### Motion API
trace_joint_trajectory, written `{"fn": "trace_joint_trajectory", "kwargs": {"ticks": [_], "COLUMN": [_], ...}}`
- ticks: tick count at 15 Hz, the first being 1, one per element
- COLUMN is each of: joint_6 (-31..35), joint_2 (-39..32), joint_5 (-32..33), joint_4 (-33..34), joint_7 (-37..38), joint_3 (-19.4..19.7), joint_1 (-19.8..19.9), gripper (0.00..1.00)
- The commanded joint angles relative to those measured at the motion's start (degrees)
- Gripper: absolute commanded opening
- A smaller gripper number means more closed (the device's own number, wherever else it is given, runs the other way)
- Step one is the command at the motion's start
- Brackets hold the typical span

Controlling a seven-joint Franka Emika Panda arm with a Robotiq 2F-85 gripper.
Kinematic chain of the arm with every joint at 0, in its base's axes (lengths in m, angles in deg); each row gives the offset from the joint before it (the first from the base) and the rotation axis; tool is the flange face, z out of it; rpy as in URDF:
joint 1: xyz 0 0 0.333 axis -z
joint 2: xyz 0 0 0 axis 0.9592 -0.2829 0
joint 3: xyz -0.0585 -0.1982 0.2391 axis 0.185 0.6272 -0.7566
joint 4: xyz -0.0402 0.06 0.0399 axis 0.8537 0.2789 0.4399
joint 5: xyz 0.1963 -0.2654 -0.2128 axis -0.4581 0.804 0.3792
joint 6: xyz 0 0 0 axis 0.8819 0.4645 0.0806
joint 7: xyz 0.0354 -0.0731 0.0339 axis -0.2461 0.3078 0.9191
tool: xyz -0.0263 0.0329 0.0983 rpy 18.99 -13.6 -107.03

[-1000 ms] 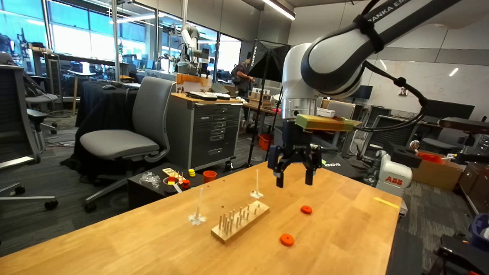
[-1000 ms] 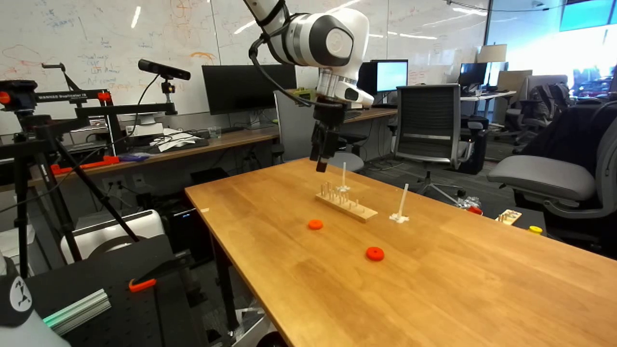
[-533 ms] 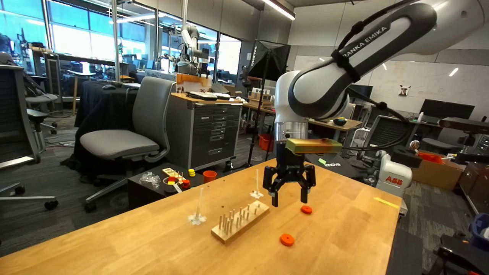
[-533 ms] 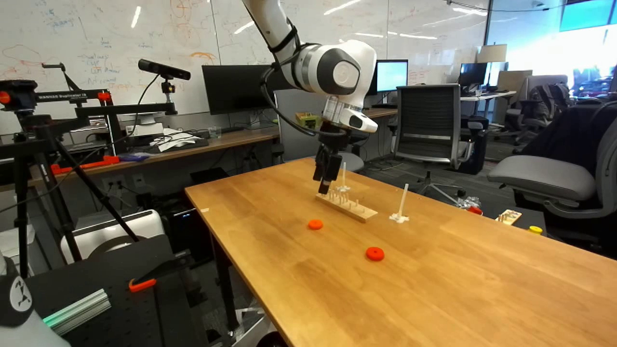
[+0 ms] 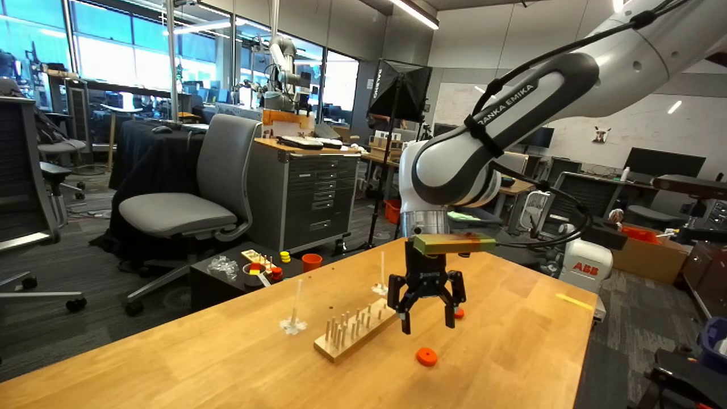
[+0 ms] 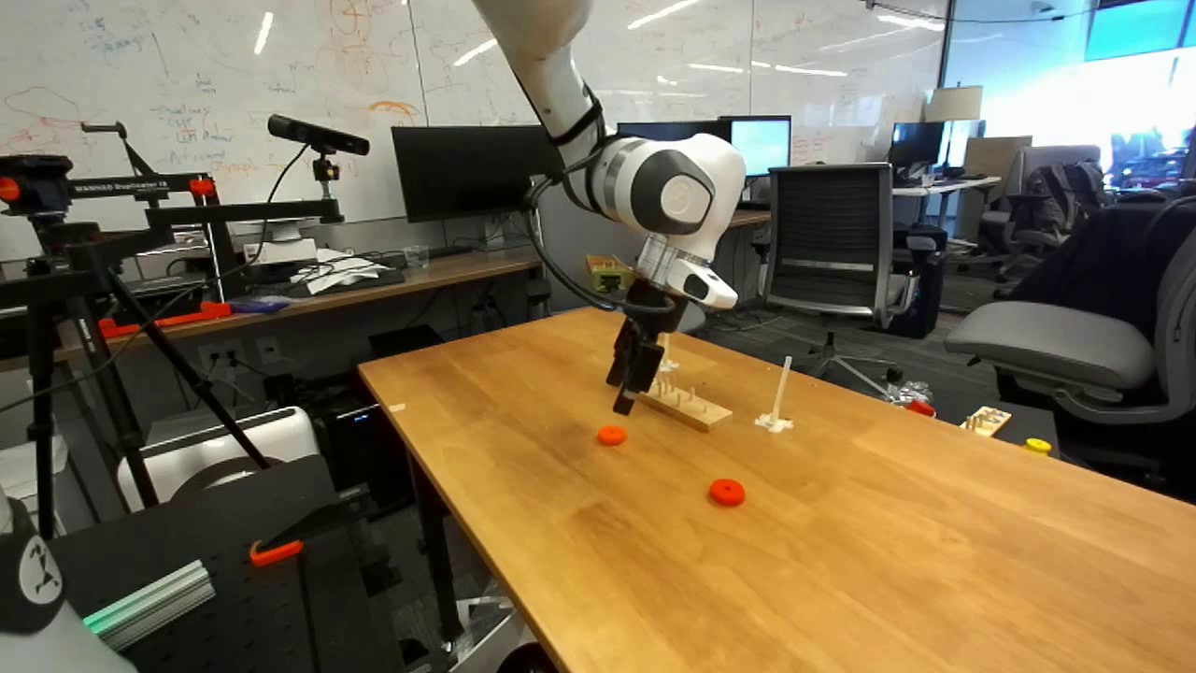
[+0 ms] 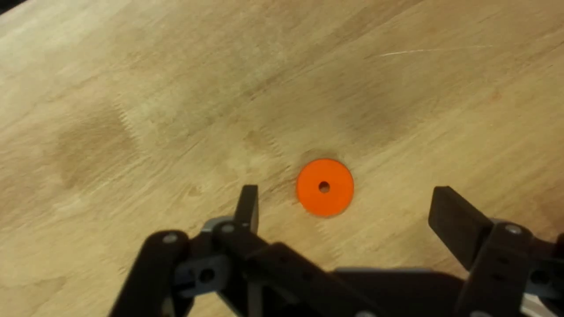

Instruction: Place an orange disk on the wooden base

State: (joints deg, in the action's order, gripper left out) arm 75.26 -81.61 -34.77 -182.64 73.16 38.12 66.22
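One orange disk (image 5: 426,357) lies flat on the table. It also shows in an exterior view (image 6: 611,436). The second, alike disk (image 5: 459,313) is partly hidden behind a finger there, and shows fully in an exterior view (image 6: 727,493). The pale wooden base (image 5: 359,341) with several upright pegs stands beside them; the arm hides part of it in an exterior view (image 6: 715,416). My gripper (image 5: 427,328) is open and empty, above the table. In the wrist view one orange disk (image 7: 325,202) with a centre hole lies between the open fingers (image 7: 346,188), nearer the left one, untouched.
Two thin upright sticks (image 5: 295,307) (image 5: 382,271) are fixed to the table (image 5: 511,352) behind the base. A low black side table holds an orange cup (image 5: 311,262) and another peg board (image 5: 258,260). A yellow strip (image 5: 575,301) lies near the table's edge.
My gripper has come down toward the table and closer to the orange disk, staying open. A finger now partly covers the second disk in an exterior view. Disks and base have not moved.
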Motion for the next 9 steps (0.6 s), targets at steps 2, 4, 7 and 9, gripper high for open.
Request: {"fn": "trace_joint_trajectory", "kwargs": {"ticks": [2,4,7,9], "joint_6": [-3.9,-4.3,-5.0,-6.0], "joint_2": [-3.9,-4.6,-5.3,-5.7], "joint_5": [-2.4,-2.8,-3.8,-4.4], "joint_4": [4.8,5.2,5.7,6.0], "joint_7": [-1.6,-2.1,-3.6,-4.5], "joint_3": [1.0,0.9,0.6,0.3], "joint_1": [0.6,1.1,1.7,1.9], "gripper": [1.0,1.0,1.0,1.0]}}
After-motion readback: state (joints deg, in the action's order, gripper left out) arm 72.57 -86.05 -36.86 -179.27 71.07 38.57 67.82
